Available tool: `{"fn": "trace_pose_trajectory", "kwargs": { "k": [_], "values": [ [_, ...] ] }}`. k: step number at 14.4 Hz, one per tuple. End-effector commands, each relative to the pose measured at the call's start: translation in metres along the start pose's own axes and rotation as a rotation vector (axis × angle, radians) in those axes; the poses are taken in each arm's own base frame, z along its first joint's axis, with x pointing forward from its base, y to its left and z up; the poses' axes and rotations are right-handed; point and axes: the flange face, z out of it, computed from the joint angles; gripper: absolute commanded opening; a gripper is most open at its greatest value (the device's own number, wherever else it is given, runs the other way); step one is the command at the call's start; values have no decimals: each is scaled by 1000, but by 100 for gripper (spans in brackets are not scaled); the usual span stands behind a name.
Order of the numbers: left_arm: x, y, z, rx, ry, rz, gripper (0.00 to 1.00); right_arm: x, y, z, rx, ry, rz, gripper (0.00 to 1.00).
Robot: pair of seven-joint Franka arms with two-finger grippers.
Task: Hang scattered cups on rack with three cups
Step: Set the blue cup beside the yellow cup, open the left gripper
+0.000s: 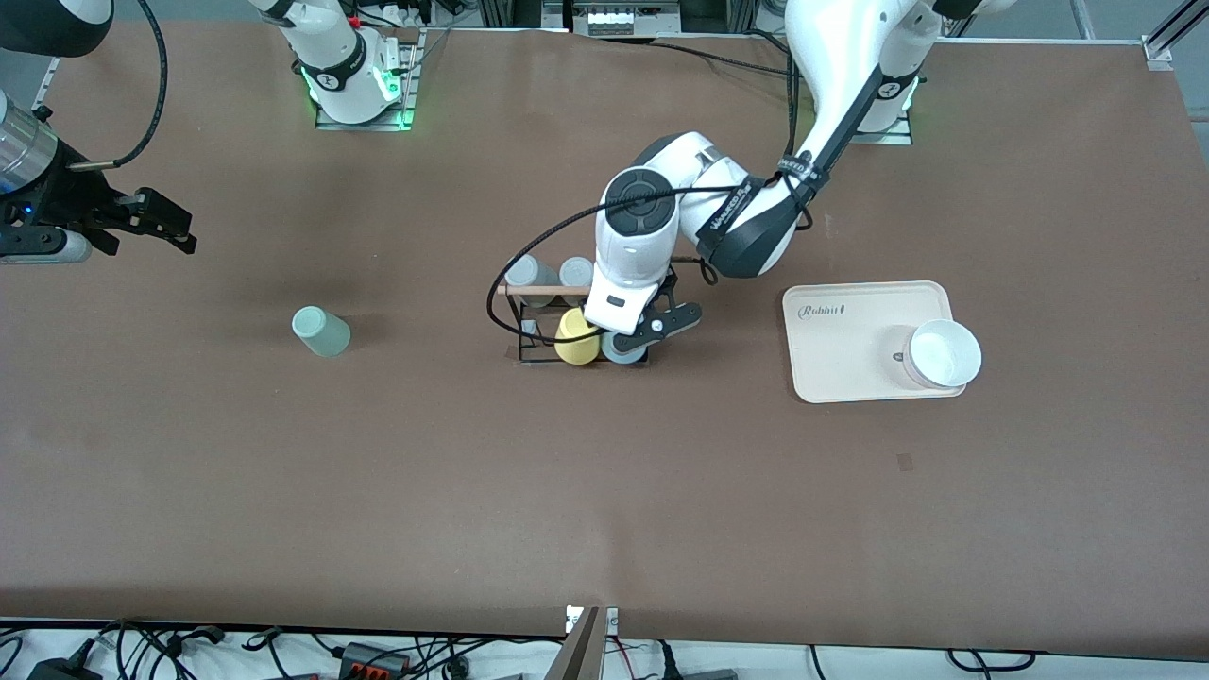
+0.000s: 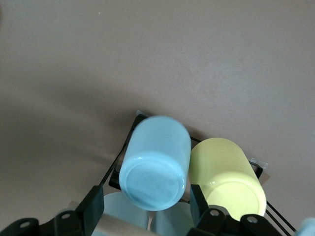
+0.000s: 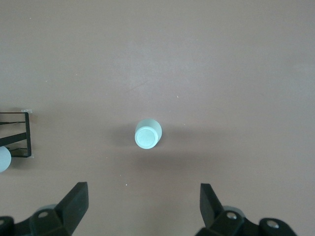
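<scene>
Left wrist view: the blue cup (image 2: 156, 162) is seated on the rack (image 1: 529, 326) between the left gripper's (image 2: 147, 209) parting fingers, while in the right wrist view the mint cup (image 1: 321, 331) is left tabled under the spread right gripper (image 3: 142, 206).

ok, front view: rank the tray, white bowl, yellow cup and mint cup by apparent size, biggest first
1. Tray, clearly largest.
2. White bowl, standing on the tray.
3. Mint cup and yellow cup look about alike. The yellow one sits on the rack, partly hidden by the left gripper, so no ranking.
</scene>
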Motion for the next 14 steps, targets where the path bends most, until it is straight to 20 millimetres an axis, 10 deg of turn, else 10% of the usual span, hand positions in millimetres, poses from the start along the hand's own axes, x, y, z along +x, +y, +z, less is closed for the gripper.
{"fn": "trace_pose_trajectory", "kwargs": {
  "k": [1,4,9,14],
  "values": [
    [0,-8,-25,13,24,9,82,-1,0,-4,-1,-4,3,100],
    [20,-29,-72,8,39,41,95,0,-1,-4,1,-2,3,100],
    [94,-121,-164,38,41,115,100,10,2,21,8,-41,-2,100],
    [157,-207,-196,44,51,165,100,26,-6,57,-22,-106,-22,100]
  ]
}}
